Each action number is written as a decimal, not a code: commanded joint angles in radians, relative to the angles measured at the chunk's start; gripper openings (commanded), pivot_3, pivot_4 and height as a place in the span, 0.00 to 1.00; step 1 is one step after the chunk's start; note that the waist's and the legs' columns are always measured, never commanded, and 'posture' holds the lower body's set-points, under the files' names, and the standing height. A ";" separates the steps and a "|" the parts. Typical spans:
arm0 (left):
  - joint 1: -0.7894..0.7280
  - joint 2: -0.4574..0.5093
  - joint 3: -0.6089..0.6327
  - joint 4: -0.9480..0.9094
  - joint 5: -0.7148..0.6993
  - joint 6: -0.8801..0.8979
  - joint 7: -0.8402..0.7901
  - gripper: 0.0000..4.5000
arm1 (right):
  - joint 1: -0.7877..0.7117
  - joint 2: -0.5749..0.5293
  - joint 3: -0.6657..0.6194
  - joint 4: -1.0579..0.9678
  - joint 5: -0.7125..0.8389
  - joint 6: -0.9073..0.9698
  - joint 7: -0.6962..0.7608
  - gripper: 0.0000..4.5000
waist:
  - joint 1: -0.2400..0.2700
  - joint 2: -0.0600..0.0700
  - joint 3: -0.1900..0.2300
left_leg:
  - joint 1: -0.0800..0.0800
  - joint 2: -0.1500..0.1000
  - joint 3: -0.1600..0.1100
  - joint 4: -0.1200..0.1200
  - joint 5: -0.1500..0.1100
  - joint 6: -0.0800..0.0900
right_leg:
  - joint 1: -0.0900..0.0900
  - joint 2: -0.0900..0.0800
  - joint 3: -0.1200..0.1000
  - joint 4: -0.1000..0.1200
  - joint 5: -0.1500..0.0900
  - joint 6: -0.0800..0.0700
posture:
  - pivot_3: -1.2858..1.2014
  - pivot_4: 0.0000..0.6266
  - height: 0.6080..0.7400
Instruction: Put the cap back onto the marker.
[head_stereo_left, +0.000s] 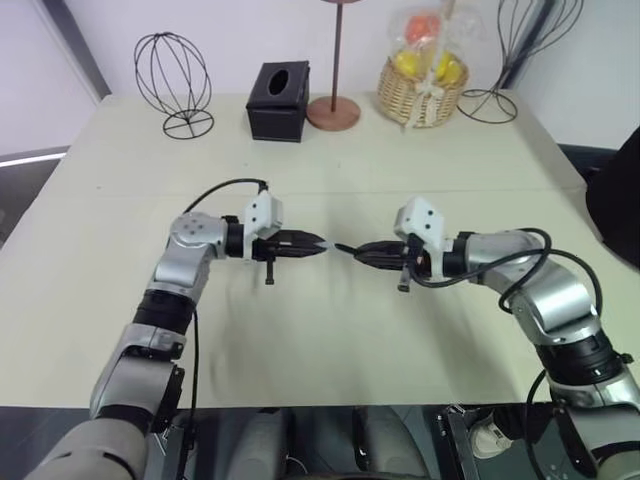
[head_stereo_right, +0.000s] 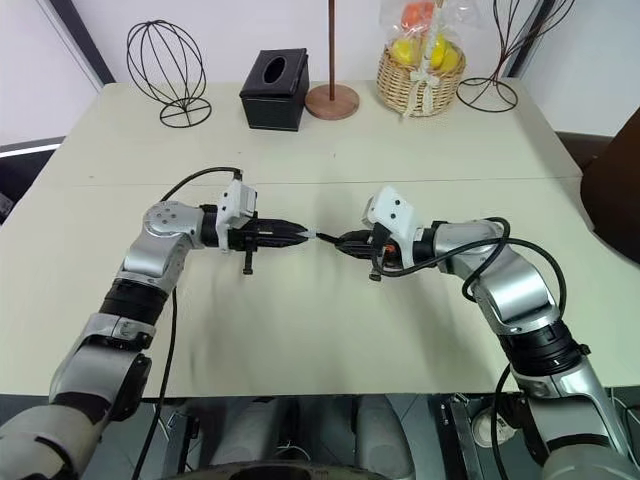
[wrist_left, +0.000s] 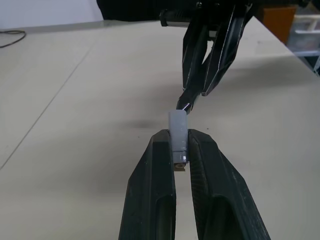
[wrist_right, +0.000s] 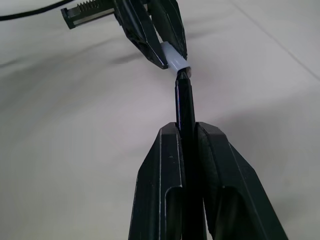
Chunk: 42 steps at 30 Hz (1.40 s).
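Pale grey stubby cap (wrist_left: 178, 134) clamped in left gripper (wrist_left: 180, 150) — thin black marker (wrist_right: 184, 107) pinched by right gripper (wrist_right: 189, 131), tip at cap's mouth.

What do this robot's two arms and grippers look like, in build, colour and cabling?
Both arms are silver-grey metal segments joined by black rings. Each wrist carries a white angular block, and a loose black cable loops along each arm. The left gripper and right gripper each have two slim black fingers tapering toward the tips, with recessed channels along their backs. No markings are legible.
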 joint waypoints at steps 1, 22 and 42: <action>-0.039 -0.007 -0.013 0.018 0.010 -0.042 -0.017 0.00 | -0.020 -0.001 -0.003 -0.056 0.012 -0.013 0.018 0.00 | 0.000 0.000 0.000 | 0.000 0.000 0.000 0.000 0.000 0.000 | 0.000 0.000 0.000 0.000 0.000 0.000 | 0.52 0.24 1.00; -0.068 -0.014 -0.106 0.042 0.075 -0.254 -0.124 0.00 | -0.079 -0.053 0.061 0.024 -0.077 -0.138 0.177 0.00 | -0.001 0.000 0.000 | 0.000 0.000 0.000 0.000 0.000 0.000 | 0.000 0.000 0.000 0.000 0.000 0.000 | 0.52 0.24 1.00; -0.078 -0.041 -0.102 0.050 0.096 -0.201 -0.076 0.00 | -0.059 -0.013 0.051 0.031 -0.086 -0.093 0.157 0.00 | 0.000 0.000 0.000 | 0.000 0.000 0.000 0.000 0.000 0.000 | 0.000 0.000 0.000 0.000 0.000 0.000 | 0.52 0.24 1.00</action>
